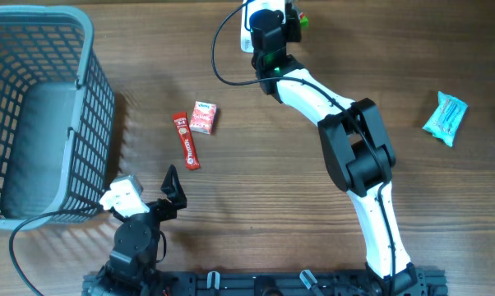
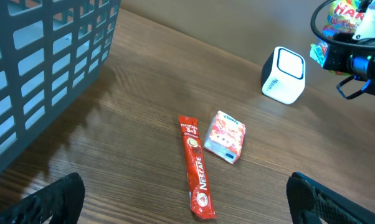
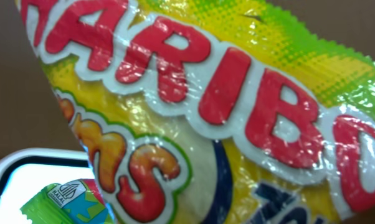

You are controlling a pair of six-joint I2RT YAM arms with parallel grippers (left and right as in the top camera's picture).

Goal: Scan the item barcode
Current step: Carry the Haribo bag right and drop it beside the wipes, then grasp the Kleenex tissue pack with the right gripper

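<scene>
Tightly inside right pincer (image 1: 287, 18): Haribo bag (image 3: 206, 112)

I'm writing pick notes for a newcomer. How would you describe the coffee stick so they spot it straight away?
Start at the big grey basket on the left. Just to its right lie two small items side by side. The coffee stick is the long, thin red sachet, while its neighbour, the pink pack, is short and squarish.

Bag (image 2: 337, 18) by scanner (image 2: 284, 74), stick (image 2: 195, 167) (left) by box (image 2: 225, 137)
</scene>
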